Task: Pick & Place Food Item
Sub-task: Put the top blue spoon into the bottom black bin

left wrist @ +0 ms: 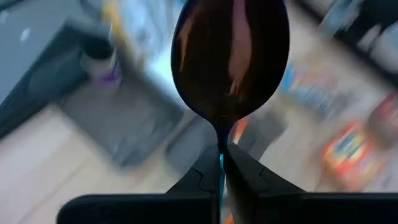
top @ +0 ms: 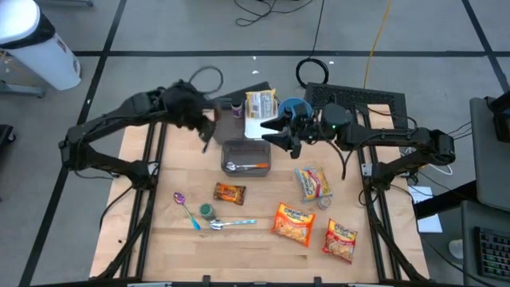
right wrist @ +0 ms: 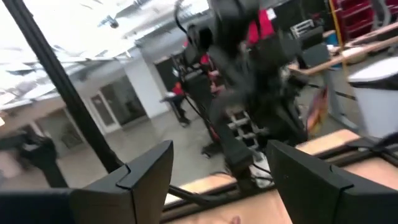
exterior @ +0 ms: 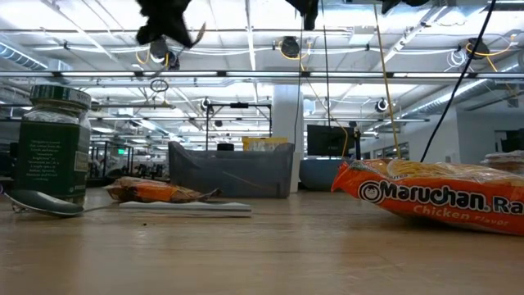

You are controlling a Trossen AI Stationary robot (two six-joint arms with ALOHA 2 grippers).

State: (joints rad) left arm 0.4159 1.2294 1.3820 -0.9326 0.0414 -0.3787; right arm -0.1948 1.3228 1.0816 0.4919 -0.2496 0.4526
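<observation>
My left gripper hovers above the table's far left part, beside the grey bin, and is shut on a dark spoon. It also shows high up in the low view. My right gripper hangs open and empty over the bin's far right corner; its two fingers stand wide apart in the right wrist view. A spoon with an orange handle lies inside the bin. A brown snack packet lies flat on the table near the bin. My left gripper pinches the spoon's handle between its two fingers. The bowl sticks out to one side, crosswise to the fingers. The spoon is lifted clear of the table.
On the near half of the table lie a purple spoon, a green jar, a metal spoon, two orange ramen packets and a candy bag. A packet, a blue bowl and a small bottle stand at the far edge.
</observation>
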